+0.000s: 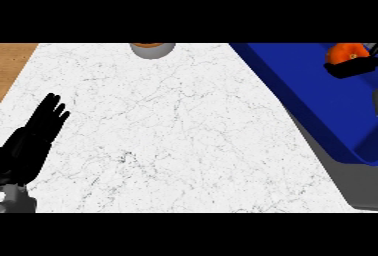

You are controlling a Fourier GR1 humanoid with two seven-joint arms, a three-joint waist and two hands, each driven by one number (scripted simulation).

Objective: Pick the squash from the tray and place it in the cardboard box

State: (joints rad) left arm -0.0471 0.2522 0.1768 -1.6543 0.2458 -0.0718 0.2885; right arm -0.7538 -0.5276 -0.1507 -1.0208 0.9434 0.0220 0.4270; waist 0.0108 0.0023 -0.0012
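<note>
- Nearest the camera, at the lower left, the left hand [33,140] is seen over the edge of the white marble counter [170,130], fingers straight and pointed up the view, nothing held; its grey forearm is cut off at the bottom corner.
- Across the middle, only bare speckled marble is shown.
- Along the right side, the blue tray [310,95] is laid at a slant, its near corner over a grey bin on the counter.
- Far up in the tray's top right corner, the orange squash [345,51] is found, with the right hand [353,67] pressed against it; only black fingers are shown, apparently curled round it, though the hold is partly cut by the frame.
- At the far edge, top centre, 1 grey bowl [153,50] with something orange inside is glimpsed, mostly cropped.
- A strip of wood [15,62] is seen at the far left.
</note>
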